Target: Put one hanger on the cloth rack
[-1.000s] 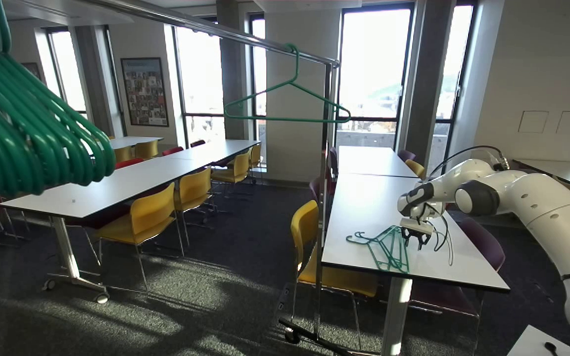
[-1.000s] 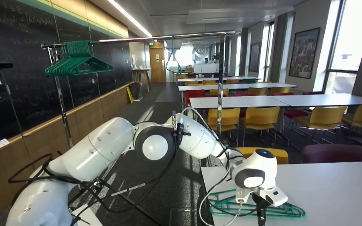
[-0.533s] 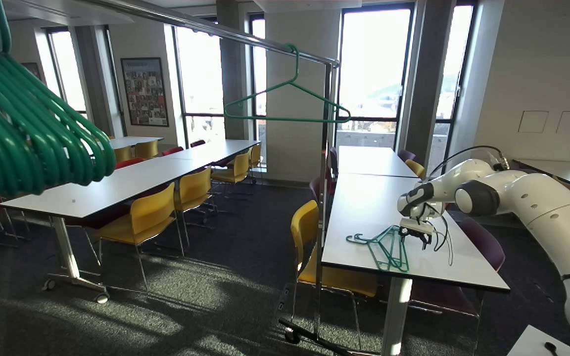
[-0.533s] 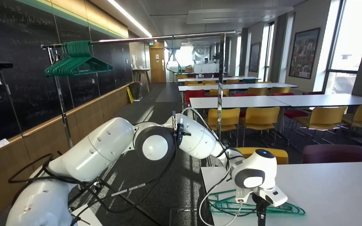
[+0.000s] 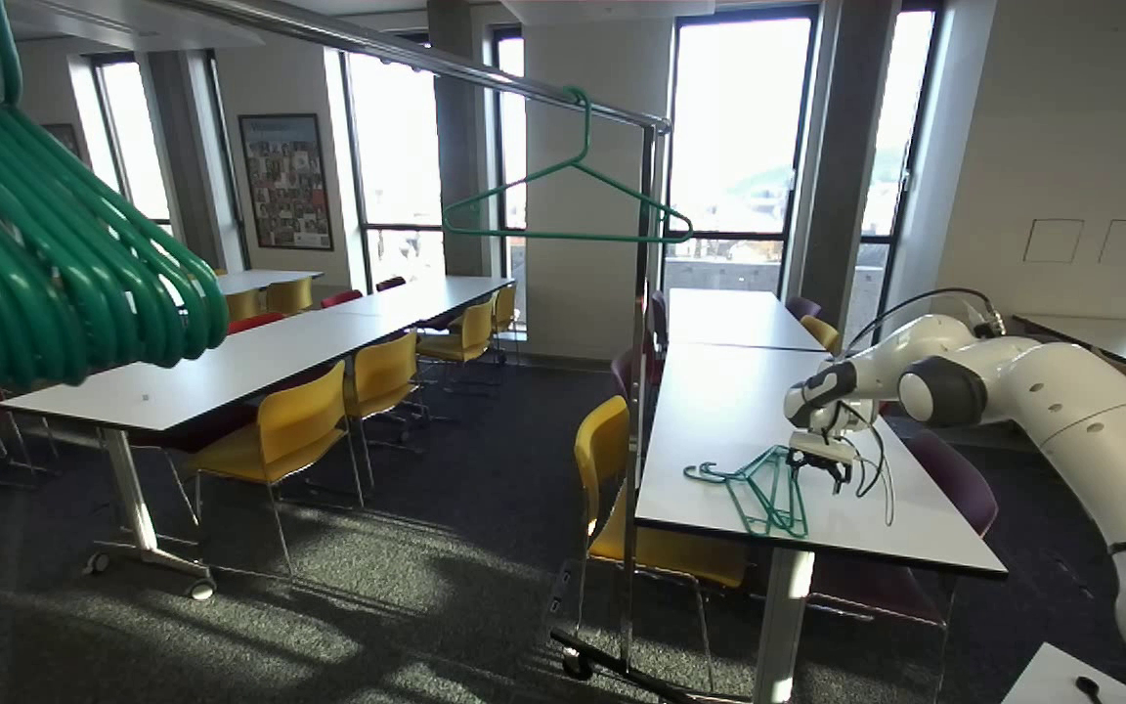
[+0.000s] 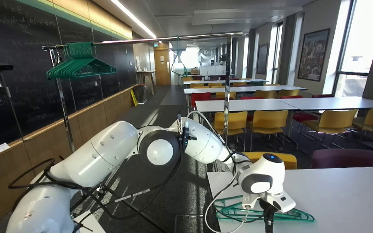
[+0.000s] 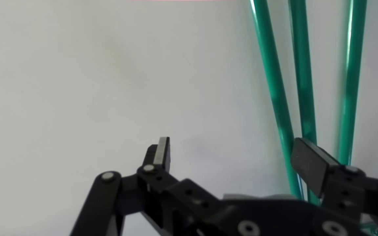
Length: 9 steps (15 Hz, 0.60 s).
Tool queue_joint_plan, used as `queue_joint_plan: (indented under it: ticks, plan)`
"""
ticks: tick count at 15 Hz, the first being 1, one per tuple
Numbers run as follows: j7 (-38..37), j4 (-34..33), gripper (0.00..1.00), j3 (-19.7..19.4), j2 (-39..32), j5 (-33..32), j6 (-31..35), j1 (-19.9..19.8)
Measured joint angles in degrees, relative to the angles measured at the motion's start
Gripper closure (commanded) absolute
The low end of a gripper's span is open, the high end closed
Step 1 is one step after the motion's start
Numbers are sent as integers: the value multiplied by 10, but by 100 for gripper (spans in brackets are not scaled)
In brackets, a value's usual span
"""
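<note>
The fingers [image 7: 159, 154] stand wide apart over the bench [image 5: 719, 401], gripping nothing. The hangers [image 7: 305, 91] lie overlapping on the bench, toward the finger [image 7: 310, 164] at the right of the wrist view. Their long bars [image 7: 352, 75] run roughly square to the closing direction. The leftmost bar [image 7: 276, 91] passes inside this finger; the middle bar [image 7: 304, 78] passes behind it. Contact cannot be determined. To capture one bar, that finger probably must enter between these two.

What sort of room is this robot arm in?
Likely a classroom or seminar room: there's a wide, written-on black chalkboard, long rectangular white tables, and curved yellow metal-legged chairs.
</note>
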State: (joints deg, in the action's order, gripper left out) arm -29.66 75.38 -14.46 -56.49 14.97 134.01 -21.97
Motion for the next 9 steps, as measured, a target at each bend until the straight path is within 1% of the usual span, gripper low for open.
queue_joint_plan:
  ticks: [9]
  plan:
    - [1,0,0,13,0,0,0,3]
